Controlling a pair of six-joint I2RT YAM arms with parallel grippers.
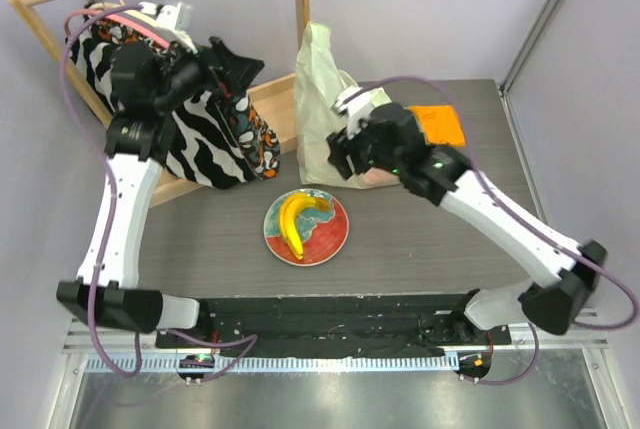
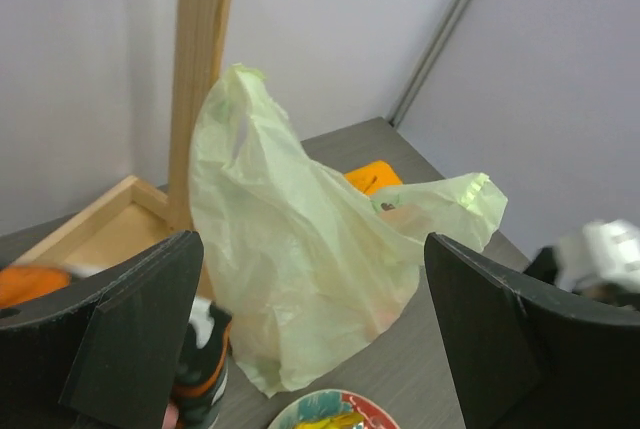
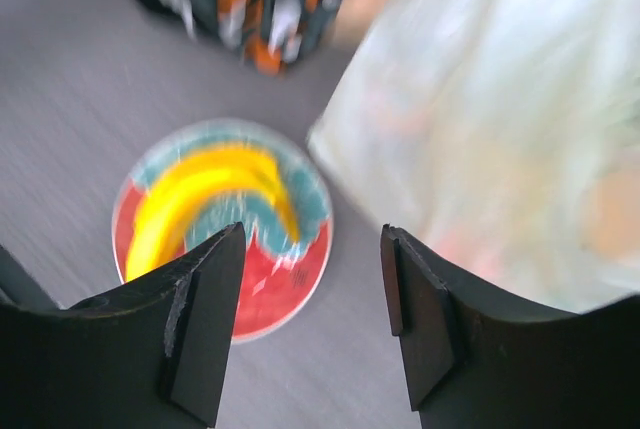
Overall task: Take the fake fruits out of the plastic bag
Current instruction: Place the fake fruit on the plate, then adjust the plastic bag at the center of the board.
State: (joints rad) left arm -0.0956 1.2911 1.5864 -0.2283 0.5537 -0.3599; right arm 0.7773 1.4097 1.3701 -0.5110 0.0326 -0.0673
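Resting on plate (image 1: 326, 243): bananas (image 1: 297, 219) (bag (image 1: 320, 99) upright)

Yellow banana bunch (image 1: 298, 221) flat on the red-teal plate (image 1: 335, 239); pale green bag (image 1: 322, 99) upright, crumpled, just behind.

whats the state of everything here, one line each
bag, upright, reddish shapes showing through it
plate, flat, beside the bag
bananas, out of the bag, lying on the plate
cloth, flat, behind the bag
left end effector, open, empty
right end effector, open, empty
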